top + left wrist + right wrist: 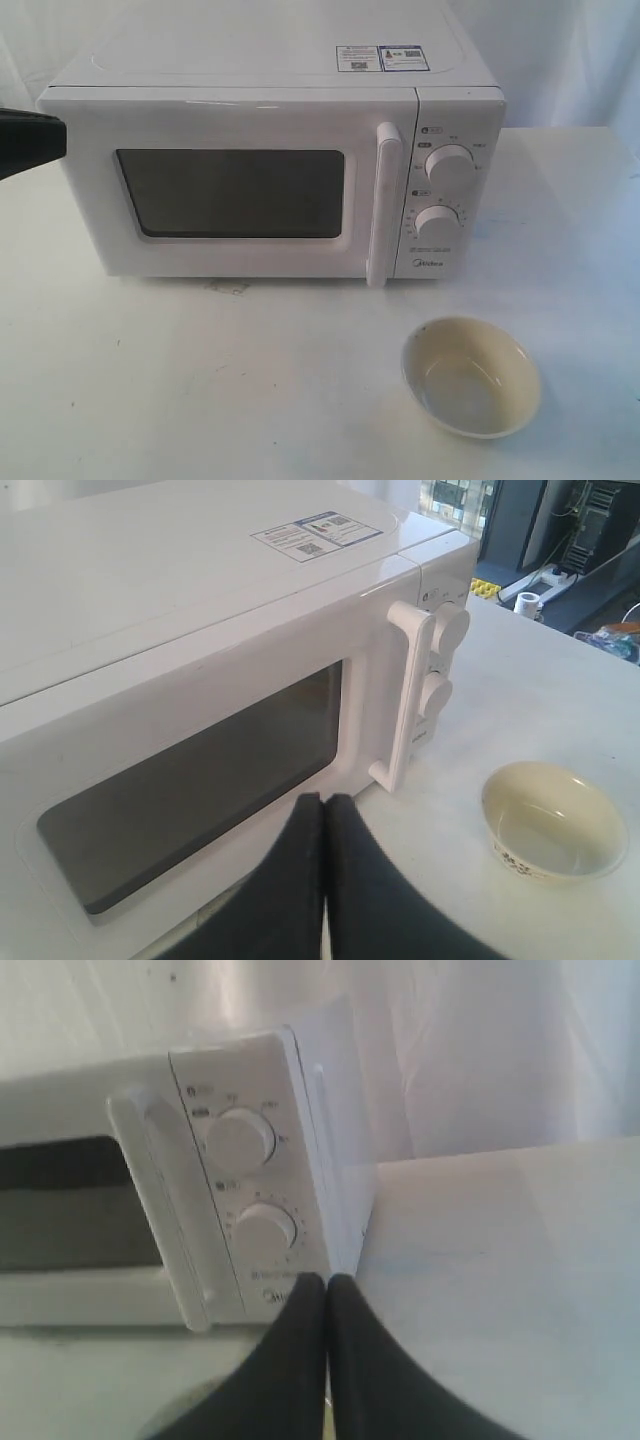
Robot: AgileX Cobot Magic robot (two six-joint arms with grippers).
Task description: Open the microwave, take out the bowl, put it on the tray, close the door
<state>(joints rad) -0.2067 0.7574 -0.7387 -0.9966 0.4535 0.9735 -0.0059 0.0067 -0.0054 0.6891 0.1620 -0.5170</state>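
- The microwave (270, 90) stands on the white surface (200, 380). Its door (230, 130) is shut flat against the body.
- The tall handle (384, 205) is upright, just beside the two dials (449, 160).
- The window (230, 192) is dark, and what is behind it cannot be seen.
- Two stickers (383, 58) lie on top of the microwave.
- The bowl (470, 377) sits upright and empty on the surface, in front of the microwave and apart from it, on the side of the dials.
- The left gripper (323, 802) is closed, its two black fingers pressed together with nothing between them. It points at the lower part of the window.
- A dark part of the left arm (30, 140) shows at the left edge of the exterior view, near the microwave's upper corner.
- The right gripper (325, 1282) is closed too and holds nothing. It points toward the dials.
- Under it a pale round edge is perhaps the bowl, but that view is too blurred to tell.
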